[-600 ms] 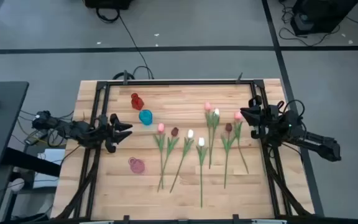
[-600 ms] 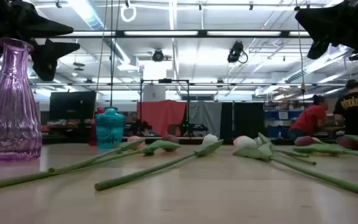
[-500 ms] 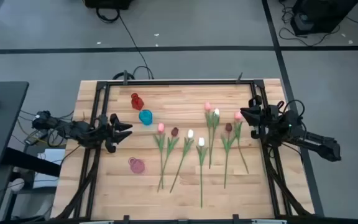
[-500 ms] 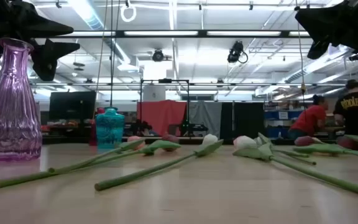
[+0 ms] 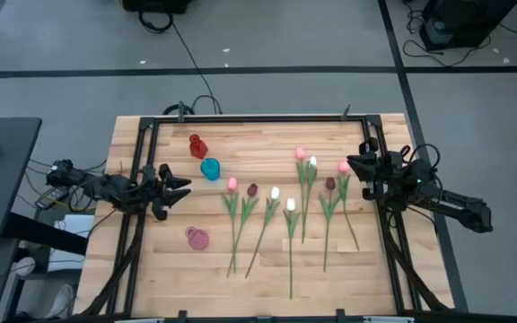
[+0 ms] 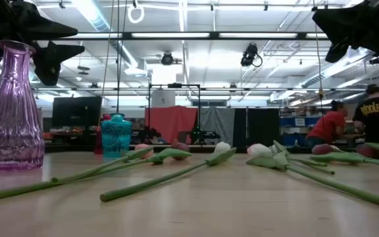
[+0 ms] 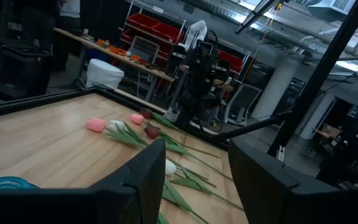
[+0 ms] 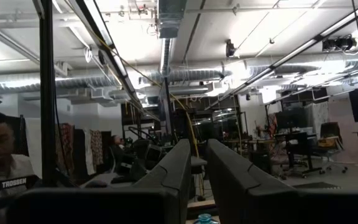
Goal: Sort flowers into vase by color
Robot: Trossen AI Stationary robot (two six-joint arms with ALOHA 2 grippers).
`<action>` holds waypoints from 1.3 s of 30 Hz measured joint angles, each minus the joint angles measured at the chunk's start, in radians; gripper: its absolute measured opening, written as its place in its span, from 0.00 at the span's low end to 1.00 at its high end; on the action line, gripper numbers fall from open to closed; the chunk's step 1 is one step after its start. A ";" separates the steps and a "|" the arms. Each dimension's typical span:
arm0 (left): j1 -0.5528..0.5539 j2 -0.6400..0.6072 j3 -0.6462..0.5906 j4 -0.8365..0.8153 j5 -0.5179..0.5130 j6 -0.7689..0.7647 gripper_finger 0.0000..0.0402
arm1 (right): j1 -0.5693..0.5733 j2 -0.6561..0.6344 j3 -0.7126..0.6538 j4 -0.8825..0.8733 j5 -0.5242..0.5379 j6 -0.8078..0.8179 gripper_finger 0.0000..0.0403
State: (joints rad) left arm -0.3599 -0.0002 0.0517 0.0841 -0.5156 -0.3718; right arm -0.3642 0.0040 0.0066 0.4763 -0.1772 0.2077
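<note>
Several flowers [image 5: 285, 202] lie flat on the wooden table, their heads toward the far edge: pink [image 5: 232, 184], maroon [image 5: 252, 189] and white [image 5: 275, 192] buds on long green stems [image 6: 176, 172]. A red vase [image 5: 196, 145], a teal vase [image 5: 210, 168] and a pink vase [image 5: 197, 238] stand to their left. My left gripper [image 5: 182, 186] hovers open above the table's left side, pointing at the flowers [image 7: 123, 127]. My right gripper [image 5: 355, 168] hovers at the right side with its fingers nearly together and nothing between them [image 8: 197, 146].
A black frame [image 5: 258, 117] runs along the table's far edge and down both sides. The pink vase [image 6: 8, 112] stands close to the low camera, the teal vase [image 6: 116, 135] farther back. Bare wood lies along the near edge [image 5: 258, 296]. People show in the room behind.
</note>
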 joint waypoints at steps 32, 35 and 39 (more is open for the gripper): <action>0.000 0.000 0.000 0.000 0.000 0.000 0.45 | 0.000 0.000 0.000 0.000 0.000 0.000 0.17; 0.000 0.000 0.000 0.000 0.000 0.000 0.45 | 0.000 0.000 0.000 0.000 0.000 0.000 0.17; 0.000 0.000 0.000 0.025 0.000 0.000 0.45 | 0.000 0.000 0.000 0.000 0.000 0.000 0.17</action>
State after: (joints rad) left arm -0.3599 -0.0002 0.0517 0.1093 -0.5159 -0.3721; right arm -0.3641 0.0040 0.0067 0.4767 -0.1772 0.2077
